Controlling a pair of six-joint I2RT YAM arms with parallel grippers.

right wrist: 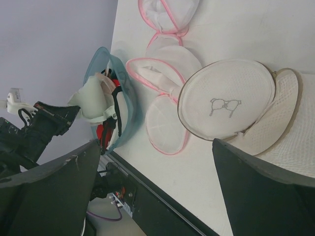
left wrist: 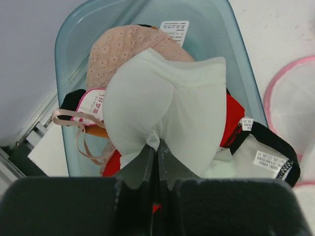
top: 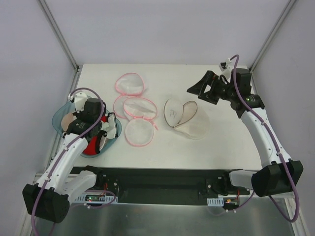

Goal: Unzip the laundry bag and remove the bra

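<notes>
The laundry bag [top: 186, 118] lies open like a clamshell on the table right of centre, its logo half [right wrist: 226, 101] tilted up and both halves empty. The bra [left wrist: 167, 103], white and faintly green, is pinched at its edge in my left gripper [left wrist: 158, 142], which is shut on it over the blue bin [left wrist: 64, 44]. The bra also shows in the right wrist view [right wrist: 93, 101], held above the bin. My left gripper [top: 81, 120] is at the far left. My right gripper [top: 197, 91] is open and empty, raised beyond the bag's far right side.
The bin [top: 61, 110] holds a peach-beige cloth [left wrist: 123, 44], a red item [left wrist: 235, 115] and black-trimmed garments. Four pink-rimmed mesh rounds [top: 129, 83], [top: 139, 107], [top: 139, 132] lie between the bin and the bag. A black rail runs along the near table edge.
</notes>
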